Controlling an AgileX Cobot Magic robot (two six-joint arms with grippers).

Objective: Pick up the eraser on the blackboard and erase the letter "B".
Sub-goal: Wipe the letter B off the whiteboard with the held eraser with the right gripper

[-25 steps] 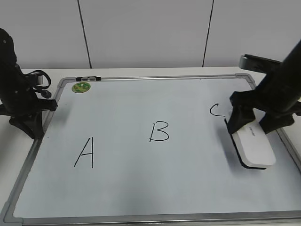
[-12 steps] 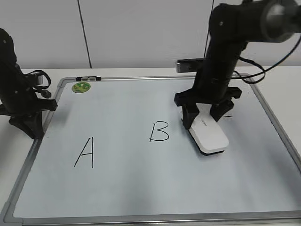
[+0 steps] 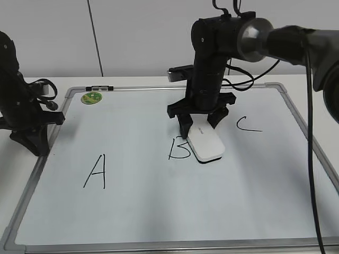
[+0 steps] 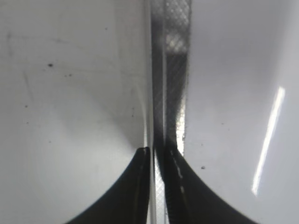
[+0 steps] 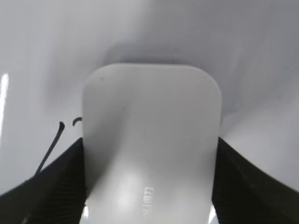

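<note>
1. Two grippers are in play: the right gripper (image 3: 200,125) holds the eraser (image 3: 205,144) clamped between its jaws by the long sides, and the pad rests on the blackboard (image 3: 159,206) over the right edge of the letter "B" (image 3: 177,148). In the right wrist view the eraser (image 5: 150,144) fills the gap between the fingers (image 5: 56,182), with a few black strokes of the letter showing just beside its left edge.
2. One risk, as I judge it, is a partial wipe: the eraser covers only the right bowls of the letter, so a short stroke would leave the upright stem.
3. Another risk is overshoot. A long sweep leftward could reach the "A" (image 3: 96,171), and a return sweep rightward could reach the "C" (image 3: 247,124).
4. Tilt is a further worry. If the pad lifts on one edge, ink would smear rather than clear.
5. Slipping is possible too, since the plastic sides are smooth and board friction pulls against the grip.
6. The left gripper (image 4: 156,161) sits with its jaws nearly closed and grips the board's grey frame (image 4: 170,70), well apart from the work.
7. Readable writing: "A", "B", "C" on the board. Faint embossed lettering on the eraser is too small to read, and the green magnet (image 3: 91,98) shows no legible mark.
</note>
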